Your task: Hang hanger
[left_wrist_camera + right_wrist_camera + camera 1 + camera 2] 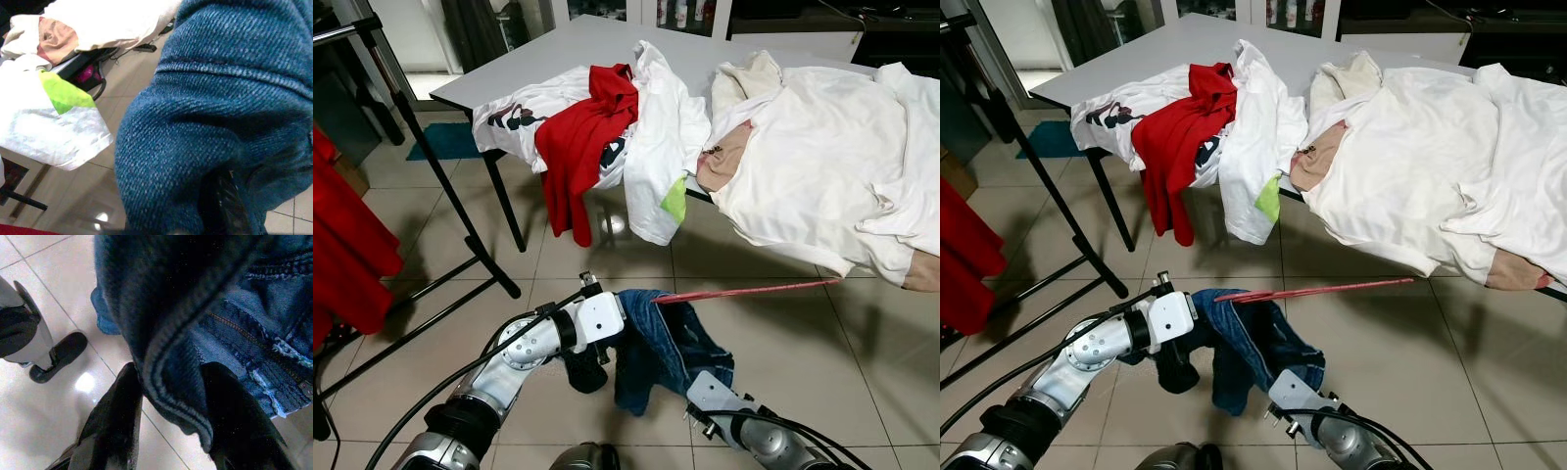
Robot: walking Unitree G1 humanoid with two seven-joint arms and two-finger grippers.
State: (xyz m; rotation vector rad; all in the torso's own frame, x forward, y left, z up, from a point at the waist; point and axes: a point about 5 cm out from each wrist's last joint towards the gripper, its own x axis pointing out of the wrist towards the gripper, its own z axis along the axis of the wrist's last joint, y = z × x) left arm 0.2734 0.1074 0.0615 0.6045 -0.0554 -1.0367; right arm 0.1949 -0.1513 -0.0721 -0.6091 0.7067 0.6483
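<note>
A blue denim garment (661, 343) hangs above the tiled floor between my two arms. A thin red hanger (754, 290) sticks out of its top fold and points right, level with the floor. My left gripper (587, 364) is pressed against the denim's left side, and the cloth hides how it holds. In the left wrist view the denim (210, 112) is right up against the camera. My right gripper (171, 387) comes from below and is shut on a thick folded hem of the denim (166, 333), one black finger (117, 411) on each side.
A grey table (558, 49) stands ahead, piled with white clothes (822, 157) and a red shirt (582, 147) that hang over its front edge. A black clothes rack (431, 166) with a red garment (342, 245) stands at the left. Open tiled floor lies between.
</note>
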